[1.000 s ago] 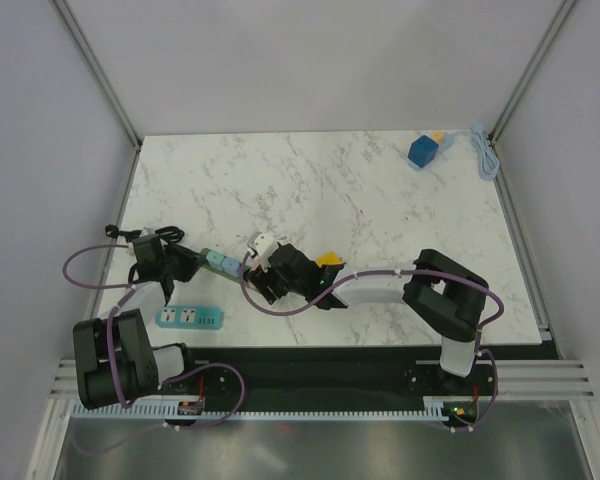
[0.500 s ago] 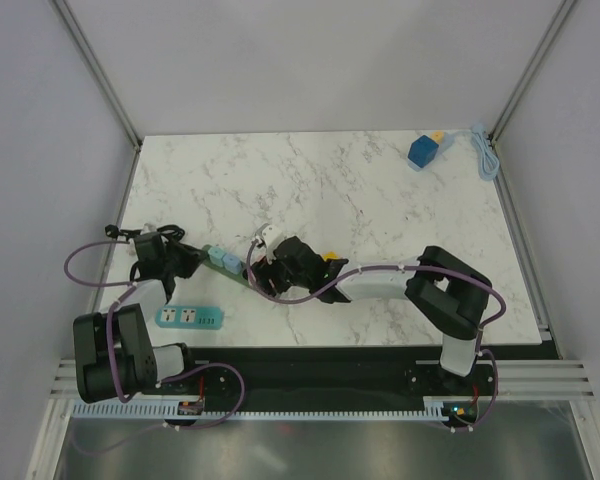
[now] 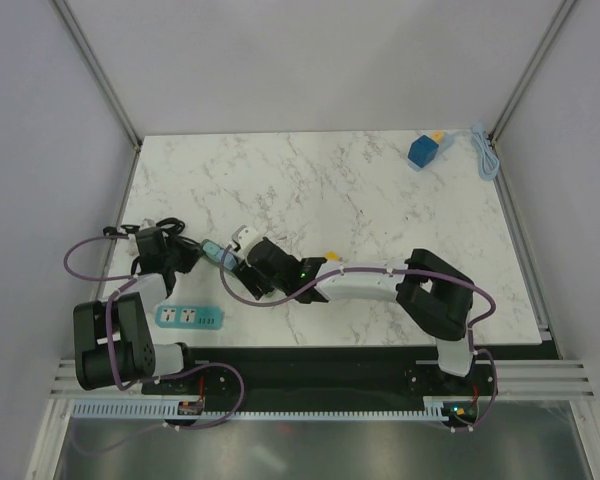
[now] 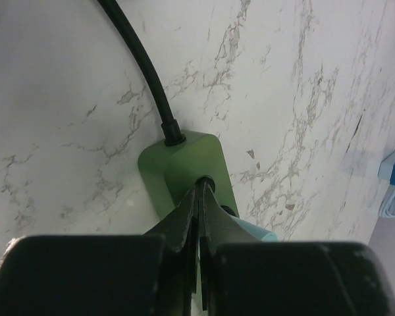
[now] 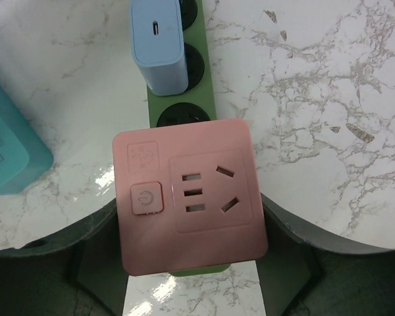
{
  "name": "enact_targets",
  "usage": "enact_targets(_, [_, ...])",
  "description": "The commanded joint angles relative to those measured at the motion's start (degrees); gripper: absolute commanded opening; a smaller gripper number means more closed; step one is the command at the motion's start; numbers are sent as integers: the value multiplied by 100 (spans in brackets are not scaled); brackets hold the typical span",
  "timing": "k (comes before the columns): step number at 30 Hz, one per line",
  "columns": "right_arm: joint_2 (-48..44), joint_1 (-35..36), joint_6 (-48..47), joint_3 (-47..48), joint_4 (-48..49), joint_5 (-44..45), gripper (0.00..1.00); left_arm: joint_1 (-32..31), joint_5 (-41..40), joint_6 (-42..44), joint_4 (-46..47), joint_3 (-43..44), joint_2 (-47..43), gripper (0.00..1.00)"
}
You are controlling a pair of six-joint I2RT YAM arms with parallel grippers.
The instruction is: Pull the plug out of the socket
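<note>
A green power strip (image 3: 220, 260) lies at the table's left with its black cord (image 4: 145, 72) running off to the left. A light blue plug (image 5: 159, 49) sits in one socket; it also shows in the top view (image 3: 213, 251). A pink cube plug (image 5: 187, 194) sits on the strip's near end. My right gripper (image 5: 191, 230) holds the pink plug, one finger on each side. My left gripper (image 4: 201, 187) is shut, its tips resting on the strip's cord end (image 4: 184, 158). In the top view it (image 3: 180, 255) is just left of the strip.
A teal socket block (image 3: 190, 318) lies near the front left edge and shows at the left of the right wrist view (image 5: 13, 151). A blue cube (image 3: 424, 150) and a pale blue cable (image 3: 485, 150) lie at the far right corner.
My right arm has moved left with the pink plug in its grip, and the green strip has slid left with it. My left gripper has shifted slightly away.
</note>
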Motion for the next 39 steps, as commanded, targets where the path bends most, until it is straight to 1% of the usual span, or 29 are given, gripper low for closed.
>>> enact_targets(1, [155,103,-522,518,159,793,0,-52,-363,376,-860,-208,213,2])
enact_targets(6, [454,164,-1173,931,-334,1119,0,-61,-336,376,-860,-182,265,2])
enact_targets(8, [516,182,-1253,1072,-554,1146,0,-61,-345,385,-860,-173,257,2])
enact_targets(11, [394,139,-1096,1029,-572,883,0,-61,-336,385,-860,-164,292,2])
enact_targets(12, [341,86,-747,1020,-563,343,0,-69,-336,385,-860,-164,292,2])
enact_targets(14, [174,-159,-254,958,-467,-266,0,-61,-319,393,-860,-155,301,2])
enact_targets(15, [147,-239,219,949,-388,-861,0,-61,-319,385,-860,-155,301,2])
enact_targets(18, [59,-459,741,888,-283,-1480,0,-61,-310,393,-869,-138,318,2])
enact_targets(19, [24,-477,916,783,-247,-1552,0,-61,-310,402,-869,-138,318,2])
enact_targets(22, [-134,-477,979,555,-194,-1526,0,-61,-310,402,-860,-146,301,2])
enact_targets(25, [-161,-477,875,353,-168,-1289,0,-61,-380,428,-878,-242,38,2])
enact_targets(26, [-152,-477,839,334,-185,-1080,0,-61,-432,394,-860,-365,-268,2])
enact_targets(28, [-117,-503,795,264,-212,-1008,0,-52,-468,218,-860,-602,-646,3])
enact_targets(29, [-108,-521,803,246,-212,-1042,0,-61,-451,148,-947,-656,-997,12])
enact_targets(31, [-91,-573,874,255,-220,-1121,0,-61,-416,-98,-1114,-743,-1385,25])
enact_targets(32, [-82,-626,917,272,-220,-1174,0,-61,-407,-177,-1202,-753,-1552,37])
enact_targets(33, [-82,-644,927,325,-220,-1235,0,-61,-415,-300,-1499,-753,-1919,43])
enact_targets(34, [-82,-661,935,351,-255,-1236,0,-61,-433,-318,-1632,-701,-2080,49])
enact_targets(35, [-82,-696,927,378,-282,-1236,0,-61,-433,-353,-1738,-691,-2290,54])
enact_targets(36, [-73,-714,927,439,-360,-1236,0,-61,-415,-397,-1904,-683,-2614,54])
enact_targets(37, [-55,-775,927,448,-387,-1401,0,-61,-241,-424,-1941,-726,-2800,54])
enact_targets(39, [-38,-872,988,449,-431,-1708,0,-87,-30,-590,-1924,-823,-3064,58])
